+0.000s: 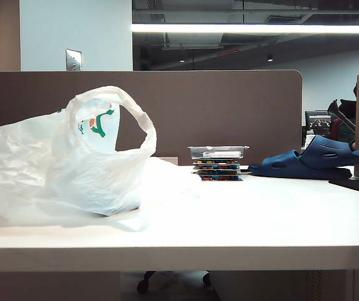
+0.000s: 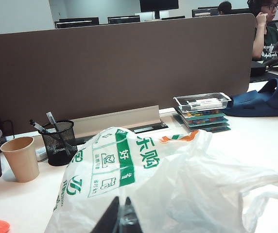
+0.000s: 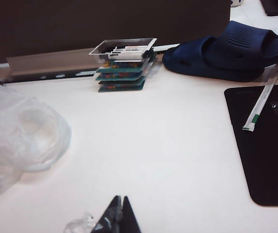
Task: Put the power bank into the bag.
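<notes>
The bag (image 1: 73,163) lies crumpled on the left of the white table (image 1: 261,213), one loop handle standing up and its green-and-orange logo facing out. In the left wrist view the bag (image 2: 178,184) fills the foreground, and my left gripper (image 2: 122,198) hangs just over it, shut with nothing held. My right gripper (image 3: 121,196) is shut above bare table, the bag's edge (image 3: 27,131) off to one side. A scrap of clear film (image 3: 83,224) clings beside its fingers. The power bank is out of view. Neither gripper shows in the exterior view.
A stack of clear and green boxes (image 1: 217,163) and dark blue sandals (image 1: 311,160) sit at the back by the brown partition (image 1: 217,106). A black mat (image 3: 260,150) with a wrapped straw (image 3: 263,99) lies at the right. A paper cup (image 2: 21,158) and mesh pen holder (image 2: 59,143) stand far left.
</notes>
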You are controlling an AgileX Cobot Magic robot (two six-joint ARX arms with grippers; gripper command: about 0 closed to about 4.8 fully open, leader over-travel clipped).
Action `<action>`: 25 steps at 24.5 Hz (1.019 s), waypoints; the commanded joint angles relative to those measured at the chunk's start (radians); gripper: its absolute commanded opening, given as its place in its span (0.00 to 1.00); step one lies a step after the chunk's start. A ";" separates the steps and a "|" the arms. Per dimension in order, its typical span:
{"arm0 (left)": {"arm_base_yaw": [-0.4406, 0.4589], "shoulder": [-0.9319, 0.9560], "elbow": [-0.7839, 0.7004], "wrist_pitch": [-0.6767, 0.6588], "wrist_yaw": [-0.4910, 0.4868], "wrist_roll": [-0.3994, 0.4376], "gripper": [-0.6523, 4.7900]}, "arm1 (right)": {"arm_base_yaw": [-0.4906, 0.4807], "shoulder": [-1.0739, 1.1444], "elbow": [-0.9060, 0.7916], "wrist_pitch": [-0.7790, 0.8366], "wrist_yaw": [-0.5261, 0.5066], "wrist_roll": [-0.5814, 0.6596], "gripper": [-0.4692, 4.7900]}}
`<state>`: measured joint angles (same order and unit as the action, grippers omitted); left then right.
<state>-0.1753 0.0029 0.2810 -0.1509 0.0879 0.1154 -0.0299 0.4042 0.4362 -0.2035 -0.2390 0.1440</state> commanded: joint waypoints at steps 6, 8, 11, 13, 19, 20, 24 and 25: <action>0.001 -0.001 -0.112 0.231 0.004 -0.026 0.11 | 0.039 -0.012 -0.192 0.295 0.002 0.002 0.07; 0.001 -0.001 -0.154 0.274 0.005 -0.026 0.11 | 0.065 -0.014 -0.237 0.338 0.002 -0.002 0.07; 0.001 -0.001 -0.179 0.286 0.006 -0.026 0.11 | 0.099 -0.039 -0.254 0.319 0.038 -0.026 0.07; 0.001 -0.001 -0.190 0.288 0.006 -0.025 0.11 | 0.118 -0.066 -0.254 0.294 0.083 -0.040 0.07; 0.001 -0.001 -0.203 0.294 0.006 -0.018 0.11 | 0.146 -0.205 -0.256 0.219 0.144 -0.091 0.07; 0.001 -0.001 -0.205 0.295 0.006 -0.018 0.11 | 0.146 -0.217 -0.259 0.214 0.144 -0.095 0.07; 0.001 -0.001 -0.255 0.344 0.006 -0.019 0.11 | 0.146 -0.308 -0.296 0.170 0.155 -0.097 0.07; 0.001 -0.001 -0.267 0.358 0.008 -0.018 0.11 | 0.146 -0.329 -0.308 0.170 0.155 -0.097 0.07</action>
<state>-0.1753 0.0021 0.0219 0.1738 0.0898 0.0963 0.1154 0.0956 0.1375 -0.0402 -0.0895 0.0509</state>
